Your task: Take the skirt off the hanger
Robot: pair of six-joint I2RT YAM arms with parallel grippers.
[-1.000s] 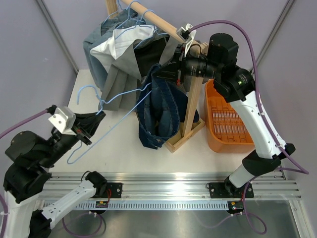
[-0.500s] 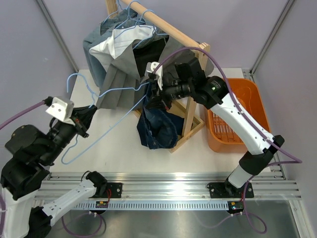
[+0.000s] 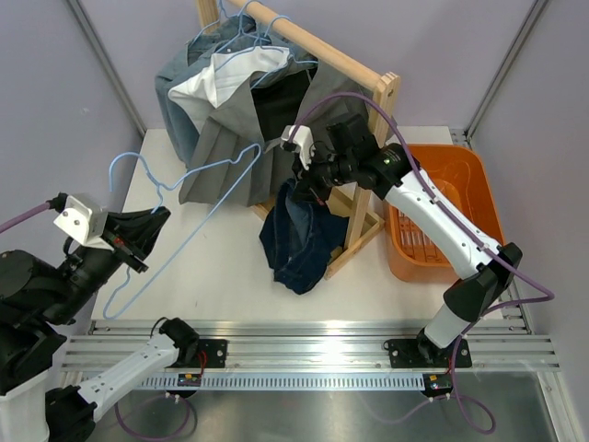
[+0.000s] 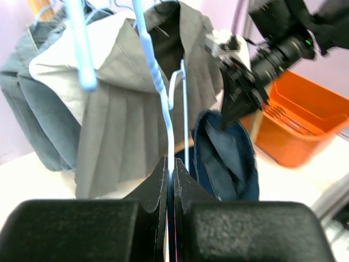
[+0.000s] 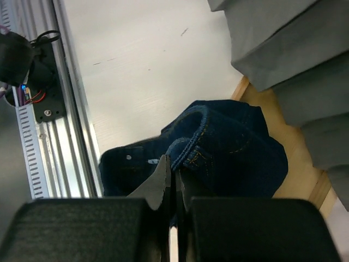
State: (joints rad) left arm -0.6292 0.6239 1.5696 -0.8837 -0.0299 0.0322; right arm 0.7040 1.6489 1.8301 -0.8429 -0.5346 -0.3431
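The light blue wire hanger [image 3: 198,216] slants across the left of the table, and my left gripper [image 3: 158,219] is shut on its shoulder wire just below the neck. In the left wrist view the hanger [image 4: 158,82] rises straight out of the closed left gripper [image 4: 173,164]. The dark blue denim skirt [image 3: 299,244] dangles beside the wooden rack, pinched at its waistband by my right gripper [image 3: 308,181], its lower folds resting on the table. The hanger and the skirt are apart. In the right wrist view the skirt's [image 5: 229,147] stitched hem sits between the closed right gripper [image 5: 173,161] fingers.
A wooden clothes rack [image 3: 363,175] stands mid-table, with grey and white garments [image 3: 225,129] hanging on more hangers at its far end. An orange basket [image 3: 451,212] sits to the right. A metal rail [image 3: 304,345] runs along the near edge.
My right gripper came down from the rack's rail with the skirt, which slid off the hanger. My left gripper drew the hanger back to the left.
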